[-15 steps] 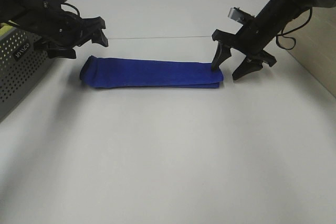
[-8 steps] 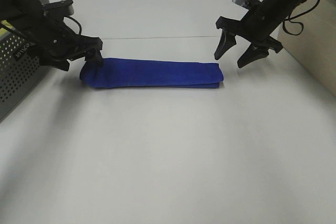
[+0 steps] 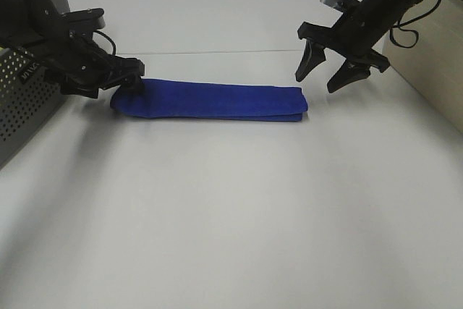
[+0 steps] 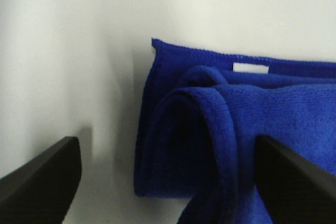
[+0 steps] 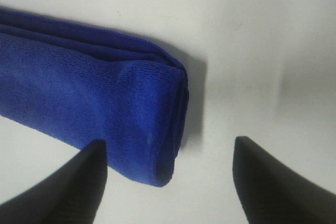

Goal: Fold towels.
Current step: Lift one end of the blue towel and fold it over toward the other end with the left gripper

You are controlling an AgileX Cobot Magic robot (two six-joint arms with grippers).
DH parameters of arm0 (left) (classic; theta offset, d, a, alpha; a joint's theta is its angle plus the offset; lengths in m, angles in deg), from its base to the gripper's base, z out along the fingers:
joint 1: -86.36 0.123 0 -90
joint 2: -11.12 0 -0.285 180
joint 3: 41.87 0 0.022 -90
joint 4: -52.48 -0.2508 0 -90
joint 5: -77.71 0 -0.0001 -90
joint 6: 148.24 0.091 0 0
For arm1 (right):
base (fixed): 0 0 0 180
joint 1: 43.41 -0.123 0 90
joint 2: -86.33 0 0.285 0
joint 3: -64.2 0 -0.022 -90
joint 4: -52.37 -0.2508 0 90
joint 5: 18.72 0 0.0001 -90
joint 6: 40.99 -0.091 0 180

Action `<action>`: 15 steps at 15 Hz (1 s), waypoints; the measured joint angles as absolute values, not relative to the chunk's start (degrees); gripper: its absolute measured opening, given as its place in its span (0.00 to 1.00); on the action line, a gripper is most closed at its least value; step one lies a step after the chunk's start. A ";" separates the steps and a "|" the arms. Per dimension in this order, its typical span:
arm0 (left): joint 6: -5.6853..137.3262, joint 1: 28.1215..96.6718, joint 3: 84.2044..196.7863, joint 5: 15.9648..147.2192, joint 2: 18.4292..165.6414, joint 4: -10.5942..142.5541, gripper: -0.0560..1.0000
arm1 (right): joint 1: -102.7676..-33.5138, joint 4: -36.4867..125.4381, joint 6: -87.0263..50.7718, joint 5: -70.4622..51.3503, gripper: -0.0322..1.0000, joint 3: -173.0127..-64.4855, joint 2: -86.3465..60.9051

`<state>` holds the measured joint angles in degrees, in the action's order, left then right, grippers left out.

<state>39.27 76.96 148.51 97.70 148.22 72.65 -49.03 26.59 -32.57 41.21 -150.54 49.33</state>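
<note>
The royal-blue towel (image 3: 210,100) lies folded in a long narrow strip across the table. My left gripper (image 3: 129,79) is low at its left end. In the left wrist view it (image 4: 168,182) is open, its fingers (image 4: 39,177) wide on either side of the rolled towel end (image 4: 210,129), and a small white tag (image 4: 250,67) shows on the lower layer. My right gripper (image 3: 323,74) is open and empty, hovering just above and beyond the towel's right end. In the right wrist view (image 5: 168,182) the towel's folded end (image 5: 105,108) lies below the fingers.
A grey perforated basket (image 3: 29,99) stands at the left edge, behind my left arm. A light wooden panel (image 3: 434,63) runs along the table's right side. White tabletop (image 3: 231,215) spreads in front of the towel.
My left gripper has come down and forward onto the towel's left end. My right gripper lifted off the right end a second ago and has since held still.
</note>
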 joint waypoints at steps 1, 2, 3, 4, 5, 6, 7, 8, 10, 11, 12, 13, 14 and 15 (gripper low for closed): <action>39.27 76.96 148.51 95.87 148.68 72.76 0.84 | -49.03 26.59 -32.57 40.87 0.66 -150.54 49.33; 39.27 76.96 148.74 94.78 149.48 72.82 0.84 | -49.03 26.59 -32.57 40.58 0.66 -150.54 49.33; 39.27 76.96 149.60 94.61 150.40 72.99 0.84 | -49.03 26.59 -32.57 40.46 0.66 -150.54 49.33; 39.10 76.96 152.07 95.36 152.46 74.25 0.84 | -49.03 26.59 -32.57 40.12 0.66 -150.54 49.33; 39.04 76.96 153.56 95.58 153.21 75.46 0.84 | -49.03 26.59 -32.57 40.12 0.66 -150.54 49.33; 39.04 76.96 154.82 95.81 154.12 76.20 0.83 | -49.03 26.59 -32.57 40.06 0.66 -150.54 49.33; 39.04 76.96 156.53 96.39 155.16 76.72 0.81 | -49.03 26.59 -32.57 40.06 0.66 -150.54 49.33; 39.04 76.96 158.54 97.65 156.30 77.12 0.76 | -49.03 26.59 -32.57 40.01 0.66 -150.54 49.33; 39.04 76.96 162.44 100.91 158.25 78.38 0.60 | -49.03 26.59 -32.57 39.66 0.66 -150.54 49.33; 39.04 76.96 163.58 101.60 159.05 79.01 0.47 | -49.03 26.59 -32.57 39.66 0.66 -150.54 49.33; 39.04 76.96 164.16 101.77 159.45 79.58 0.32 | -49.03 26.59 -32.51 39.66 0.66 -150.54 49.33; 39.04 76.91 164.21 101.83 159.51 79.87 0.21 | -49.03 26.59 -32.51 39.66 0.66 -150.54 49.33; 39.04 76.91 164.27 101.89 159.51 79.93 0.15 | -49.03 26.59 -32.51 39.66 0.66 -150.54 49.33; 39.04 76.91 164.38 102.06 159.51 80.04 0.15 | -49.03 26.59 -32.51 39.66 0.66 -150.54 49.33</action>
<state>39.04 76.91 164.38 102.06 159.51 80.04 -49.03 26.59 -32.51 39.66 -150.54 49.33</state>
